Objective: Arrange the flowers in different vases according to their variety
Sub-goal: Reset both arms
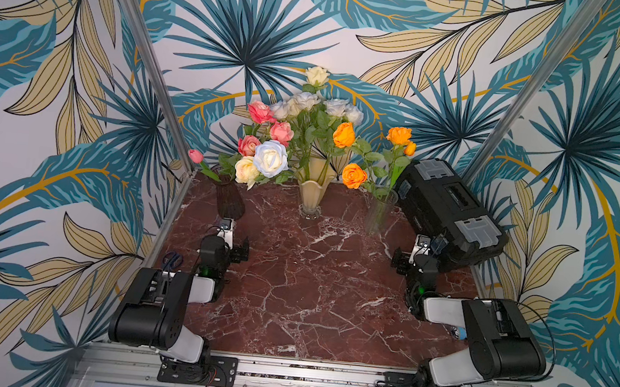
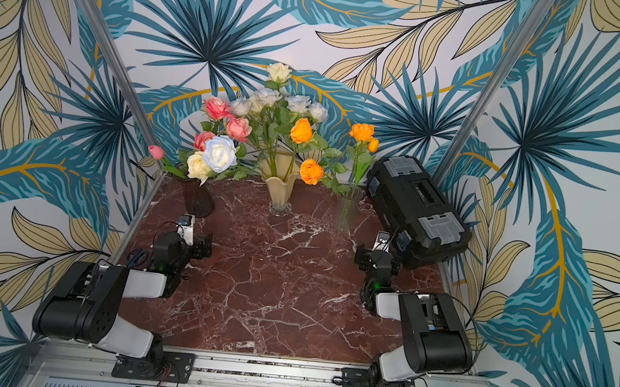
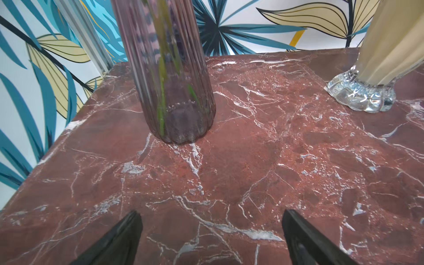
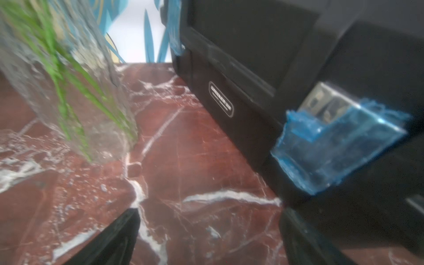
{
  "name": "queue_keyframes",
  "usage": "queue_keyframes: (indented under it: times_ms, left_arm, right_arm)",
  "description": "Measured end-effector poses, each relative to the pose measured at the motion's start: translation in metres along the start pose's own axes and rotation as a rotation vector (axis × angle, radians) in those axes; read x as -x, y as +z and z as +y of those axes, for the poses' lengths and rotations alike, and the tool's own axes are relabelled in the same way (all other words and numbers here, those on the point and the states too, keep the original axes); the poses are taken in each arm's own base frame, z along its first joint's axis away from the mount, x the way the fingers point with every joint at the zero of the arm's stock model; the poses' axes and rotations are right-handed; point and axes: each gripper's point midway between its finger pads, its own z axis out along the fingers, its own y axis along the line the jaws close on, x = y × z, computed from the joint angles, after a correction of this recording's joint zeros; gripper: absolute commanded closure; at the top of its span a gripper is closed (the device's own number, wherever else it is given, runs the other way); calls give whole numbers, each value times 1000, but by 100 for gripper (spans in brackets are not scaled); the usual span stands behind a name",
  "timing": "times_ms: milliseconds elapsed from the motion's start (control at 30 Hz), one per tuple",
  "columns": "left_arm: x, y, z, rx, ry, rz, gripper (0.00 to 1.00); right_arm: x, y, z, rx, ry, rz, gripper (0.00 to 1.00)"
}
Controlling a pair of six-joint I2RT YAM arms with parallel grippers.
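Note:
Three vases stand along the back of the marble table. The dark purple ribbed vase holds pink roses, a pink tulip bud and a pale-blue rose. White roses fill the cream ruffled vase. Orange roses rise from the clear cylinder. My left gripper rests open and empty just before the purple vase. My right gripper is open and empty between the cylinder and the toolbox.
A black toolbox with grey latches lies at the back right, close beside my right gripper. Blue-handled scissors lie at the table's left edge behind my left arm. Metal frame posts stand at the back corners.

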Motion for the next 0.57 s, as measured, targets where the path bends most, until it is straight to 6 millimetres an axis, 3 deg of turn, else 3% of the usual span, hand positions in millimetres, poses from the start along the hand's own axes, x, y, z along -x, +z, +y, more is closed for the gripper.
queue_keyframes:
  times_ms: [567]
  left_arm:
    - [14,2,-4,-3,12,-44,0]
  right_arm:
    - [5,0,1,7,11,-18,0]
